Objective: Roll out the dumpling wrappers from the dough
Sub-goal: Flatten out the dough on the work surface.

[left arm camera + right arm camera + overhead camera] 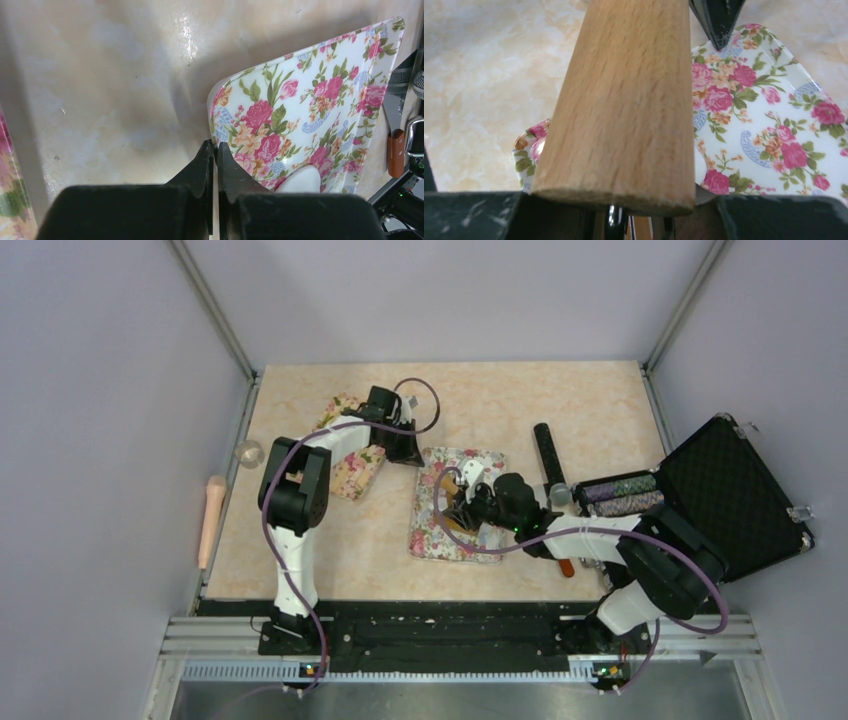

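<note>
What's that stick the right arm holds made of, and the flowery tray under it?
The rolling pin looks like plain, unvarnished wood: pale tan, matte, with fine grain streaks. The tray looks like glossy plastic or melamine with printed roses; its sheen and rounded rim suggest that, though enamelled metal is possible.

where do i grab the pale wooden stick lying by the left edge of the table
Grip the pale wooden stick mid-shaft, coming straight down from above, probably with the left pincer. It lies flat, running near to far, so its long sides are exposed; the far end looks thicker, so the middle should balance.
</note>
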`<state>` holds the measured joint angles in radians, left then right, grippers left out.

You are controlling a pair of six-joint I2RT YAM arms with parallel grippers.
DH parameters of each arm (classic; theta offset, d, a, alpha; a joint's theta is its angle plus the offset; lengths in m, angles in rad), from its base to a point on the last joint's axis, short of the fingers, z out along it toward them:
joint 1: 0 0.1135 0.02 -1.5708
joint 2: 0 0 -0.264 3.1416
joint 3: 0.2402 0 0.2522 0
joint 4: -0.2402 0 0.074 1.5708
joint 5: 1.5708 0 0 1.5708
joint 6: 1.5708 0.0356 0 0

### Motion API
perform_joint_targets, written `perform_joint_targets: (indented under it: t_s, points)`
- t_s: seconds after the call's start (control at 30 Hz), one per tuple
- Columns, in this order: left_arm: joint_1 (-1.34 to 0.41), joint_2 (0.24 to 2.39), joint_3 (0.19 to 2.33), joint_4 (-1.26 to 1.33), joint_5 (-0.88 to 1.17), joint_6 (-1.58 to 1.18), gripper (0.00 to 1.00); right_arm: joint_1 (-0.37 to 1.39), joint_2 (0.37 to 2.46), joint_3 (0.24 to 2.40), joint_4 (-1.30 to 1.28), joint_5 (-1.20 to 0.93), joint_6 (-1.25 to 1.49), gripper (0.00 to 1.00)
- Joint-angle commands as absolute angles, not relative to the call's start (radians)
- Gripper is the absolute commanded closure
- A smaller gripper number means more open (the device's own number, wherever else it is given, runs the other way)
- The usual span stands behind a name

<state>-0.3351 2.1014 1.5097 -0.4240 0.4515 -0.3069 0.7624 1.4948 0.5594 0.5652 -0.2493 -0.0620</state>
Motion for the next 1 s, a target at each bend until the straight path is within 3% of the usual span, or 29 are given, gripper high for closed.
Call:
perform_joint_targets:
  t_s: [0.0,0.63,0.73,0.97]
  points:
    - [-0.34,2.019,1.525,-0.4,0.486,-0.253,1.0,0.714,1.462,0.536,0.545,-0.046,-0.151,1.0]
    - [-0.345,2.05,1.496,-0.386,0.489,-0.258,1.0,0.715,1.438,0.65,0.549,0.203,-0.303,1.0]
    - [-0.351,2.061,1.49,-0.387,0.491,-0.258,1.0,0.715,1.411,0.668,0.483,0.118,-0.287,1.0]
    - [-0.356,2.078,1.497,-0.379,0.5,-0.265,1.0,0.715,1.418,0.793,0.192,-0.297,-0.118,1.0]
